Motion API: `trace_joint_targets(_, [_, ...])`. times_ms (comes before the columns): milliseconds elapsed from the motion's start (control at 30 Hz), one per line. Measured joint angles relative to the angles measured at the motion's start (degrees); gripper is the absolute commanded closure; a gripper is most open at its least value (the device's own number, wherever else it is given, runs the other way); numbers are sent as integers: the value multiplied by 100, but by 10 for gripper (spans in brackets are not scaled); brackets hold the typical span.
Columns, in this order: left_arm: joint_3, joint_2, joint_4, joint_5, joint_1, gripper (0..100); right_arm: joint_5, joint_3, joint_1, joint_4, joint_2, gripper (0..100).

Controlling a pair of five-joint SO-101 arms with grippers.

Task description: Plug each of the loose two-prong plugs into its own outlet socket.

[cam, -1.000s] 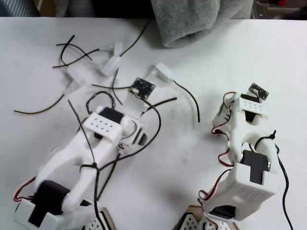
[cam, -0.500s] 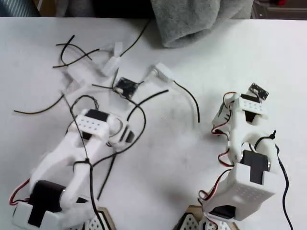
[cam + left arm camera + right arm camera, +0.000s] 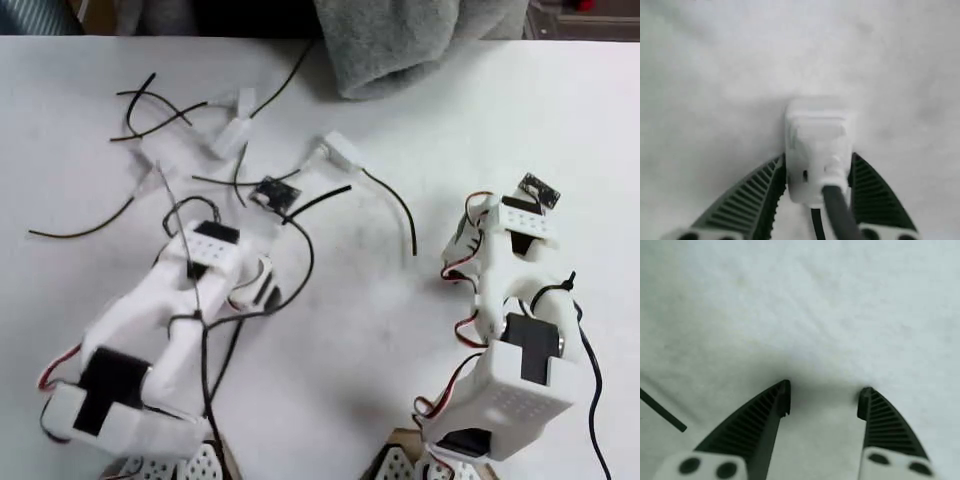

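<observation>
Clamping a white plug by its sides, cord trailing rearward, the left jaws hold it close over the desk, likely for mating with the loose white pieces. The right jaws gape, empty.

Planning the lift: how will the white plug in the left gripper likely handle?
The white plug looks rigid and boxy, so the left gripper probably holds it firmly. Its black cord curls loosely across the table, so likely floppy and may drag.
</observation>
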Motion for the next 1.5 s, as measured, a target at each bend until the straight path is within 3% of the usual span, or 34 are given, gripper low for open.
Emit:
trace_joint_targets(67, [-105,79,26,0,9,985,0,0,0,0,0,773])
trace_joint_targets(233, [-352,123,26,-9,0,976,0,0,0,0,0,773])
trace_joint_targets(433, [-1890,229,334,-9,-220,974,0,0,0,0,0,773])
trace_joint_targets(667, [-5407,1793,1336,0,-448,974,0,0,0,0,0,773])
trace_joint_targets(867, [-9363,4554,2716,-9,-484,973,0,0,0,0,0,773])
trace_joint_targets(1000, [-11833,6426,3086,0,-686,961,0,0,0,0,0,773])
trace_joint_targets(1067, [-12686,7235,3147,0,-809,906,0,0,0,0,0,772])
trace_joint_targets(1200, [-13240,7974,3253,0,-1029,785,0,0,0,0,0,772])
trace_joint_targets(1500, [-13415,7965,3525,0,-1073,775,0,0,0,0,0,772])
